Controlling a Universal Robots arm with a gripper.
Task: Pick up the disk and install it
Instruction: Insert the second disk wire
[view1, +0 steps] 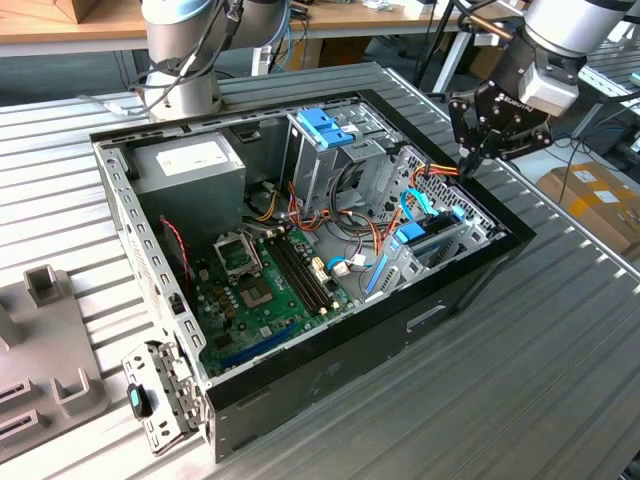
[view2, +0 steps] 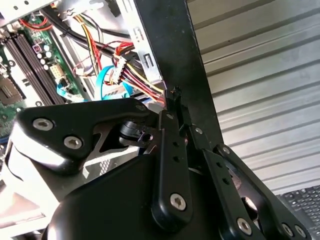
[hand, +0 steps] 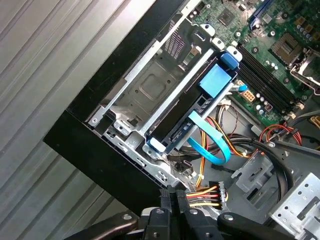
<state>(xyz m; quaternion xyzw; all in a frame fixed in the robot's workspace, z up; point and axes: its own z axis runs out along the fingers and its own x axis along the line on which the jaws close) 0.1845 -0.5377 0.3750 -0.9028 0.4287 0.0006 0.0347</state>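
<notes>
The disk (hand: 184, 109) stands on edge in the drive bay at the open computer case's front corner. Its dark side and blue rails (hand: 216, 80) face me and its label is hidden. In the exterior view the disk (view1: 438, 238) sits low inside the case near the right wall. My gripper (view1: 468, 165) hovers above the case's right rim, a little beyond the bay. It is shut on a bundle of orange and yellow cables, as both wrist views show it (view2: 175, 92) (hand: 175, 192), just over the black rim.
The black case (view1: 400, 330) lies open on a ribbed metal table. Inside are the motherboard (view1: 260, 290), a grey power-supply box (view1: 190, 165), a metal cage with a blue latch (view1: 325, 125) and a blue ribbon cable (hand: 210, 145). A grey fixture (view1: 40, 340) stands at the exterior view's left.
</notes>
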